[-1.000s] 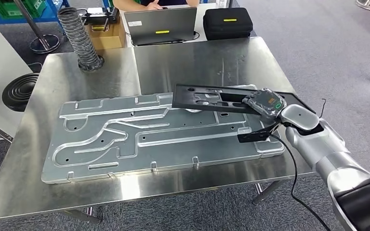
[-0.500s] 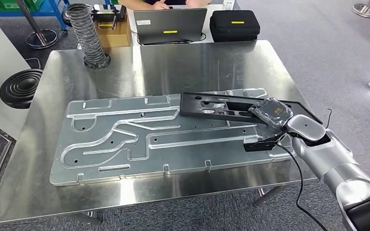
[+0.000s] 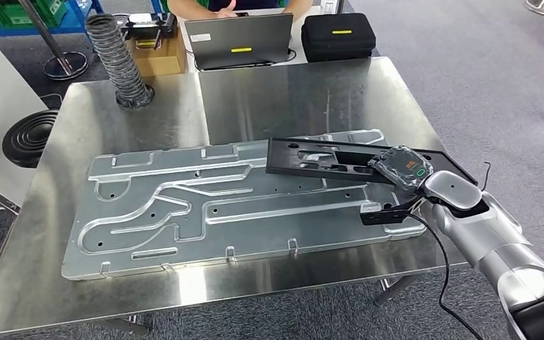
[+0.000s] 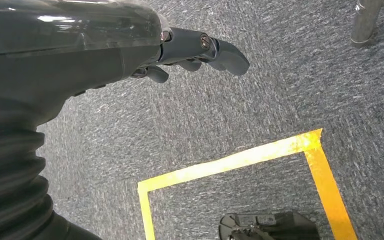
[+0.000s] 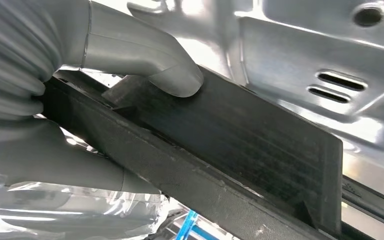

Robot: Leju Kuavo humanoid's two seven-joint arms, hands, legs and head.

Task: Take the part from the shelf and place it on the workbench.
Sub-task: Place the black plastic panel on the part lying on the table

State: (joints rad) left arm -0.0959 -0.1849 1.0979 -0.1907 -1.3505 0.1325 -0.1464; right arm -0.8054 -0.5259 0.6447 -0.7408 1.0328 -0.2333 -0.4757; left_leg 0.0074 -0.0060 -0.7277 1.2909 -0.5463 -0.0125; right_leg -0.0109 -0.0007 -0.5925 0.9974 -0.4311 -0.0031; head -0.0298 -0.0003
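A long black plastic part (image 3: pixel 326 159) with cut-outs is held over the right end of the large silver stamped plate (image 3: pixel 184 205) on the steel workbench (image 3: pixel 304 92). My right hand (image 3: pixel 401 167) grips the part's right end. The right wrist view shows the grey thumb (image 5: pixel 145 60) pressed on the black part (image 5: pixel 240 150), with the plate (image 5: pixel 305 60) close beyond it. My left hand (image 4: pixel 190 50) hangs over grey carpet, fingers loosely extended and holding nothing.
At the bench's far edge stand a ribbed grey hose (image 3: pixel 117 60), a cardboard box (image 3: pixel 157 53), a laptop (image 3: pixel 237 39) and a black case (image 3: pixel 338 34). A person sits behind the laptop. A black cable (image 3: pixel 439 262) hangs from my right wrist. Yellow floor tape (image 4: pixel 240 165) runs below.
The camera has shifted slightly between frames. My right hand and the black part have sunk a little closer to the plate's right end. The grip is unchanged.
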